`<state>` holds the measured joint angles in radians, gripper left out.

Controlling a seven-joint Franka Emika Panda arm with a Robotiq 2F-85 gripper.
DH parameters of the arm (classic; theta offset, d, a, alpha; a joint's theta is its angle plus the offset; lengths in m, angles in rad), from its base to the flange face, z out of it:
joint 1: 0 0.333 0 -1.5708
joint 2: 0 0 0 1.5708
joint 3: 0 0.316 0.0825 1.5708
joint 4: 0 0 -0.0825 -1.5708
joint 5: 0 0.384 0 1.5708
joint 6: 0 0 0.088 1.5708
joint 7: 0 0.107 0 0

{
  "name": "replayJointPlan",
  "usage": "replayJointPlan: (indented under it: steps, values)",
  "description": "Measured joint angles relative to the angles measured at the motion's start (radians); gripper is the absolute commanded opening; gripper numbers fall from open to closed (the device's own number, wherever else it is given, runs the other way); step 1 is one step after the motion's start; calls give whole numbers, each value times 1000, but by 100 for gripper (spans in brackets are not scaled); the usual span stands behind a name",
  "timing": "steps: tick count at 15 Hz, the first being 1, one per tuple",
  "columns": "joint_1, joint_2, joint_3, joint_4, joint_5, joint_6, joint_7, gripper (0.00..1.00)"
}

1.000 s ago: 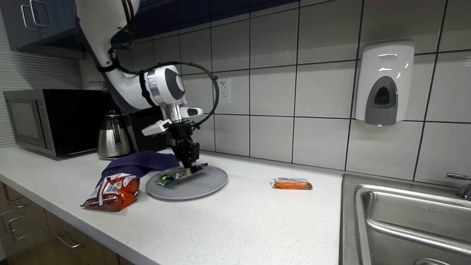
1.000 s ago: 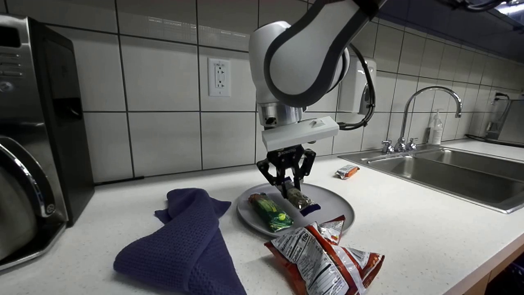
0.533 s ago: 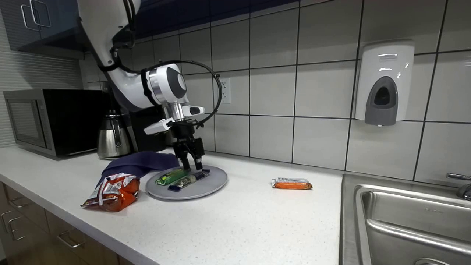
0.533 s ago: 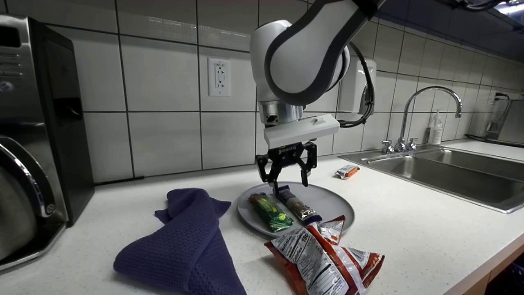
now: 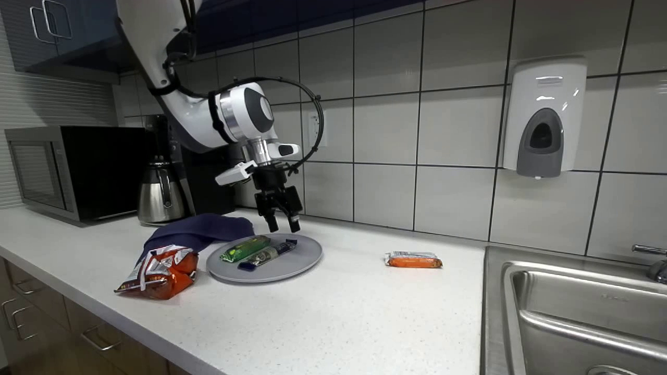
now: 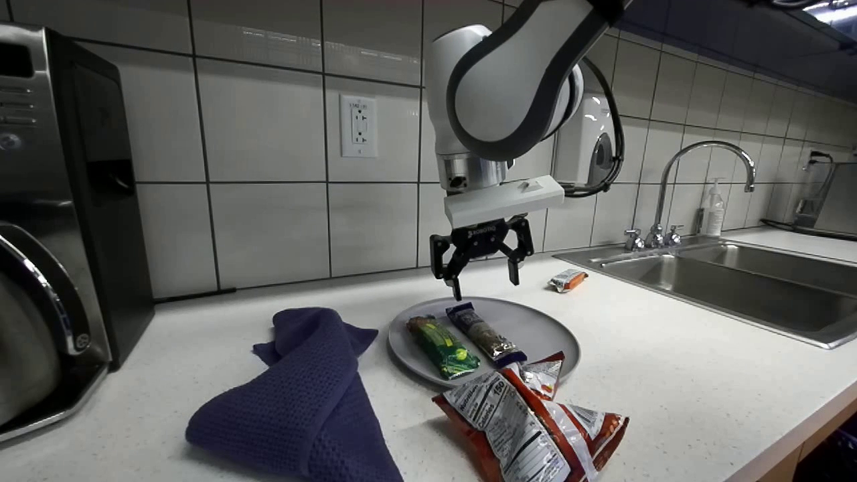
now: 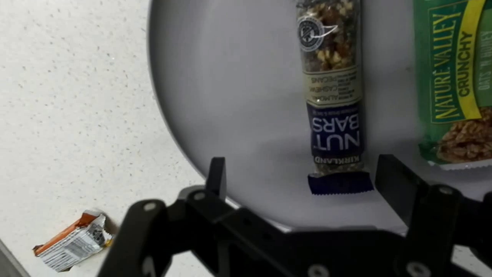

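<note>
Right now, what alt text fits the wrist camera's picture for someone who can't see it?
A nut bar and a green Nature Valley packet, both cropped by the frame, lie on a gray plate. The gripper shows along the bottom, open and empty. An orange-and-silver packet lies on the speckled counter at lower left.

I'm in a kitchen: around me I see a white worktop (image 5: 365,317) with a stainless-steel sink (image 5: 497,307) and gooseneck faucet (image 6: 663,194), a microwave (image 5: 86,172), a thermal carafe (image 5: 158,200), a tiled backsplash (image 5: 385,130), wall cabinets (image 5: 88,31) and a wall-mounted soap dispenser (image 5: 547,99).
</note>
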<state>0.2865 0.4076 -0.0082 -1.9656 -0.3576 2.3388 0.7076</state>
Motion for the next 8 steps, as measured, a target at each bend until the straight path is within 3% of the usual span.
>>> replayJointPlan:
  steps: [8]
  values:
    - [-33, -17, -65, 3, 12, 2, 36, 100]
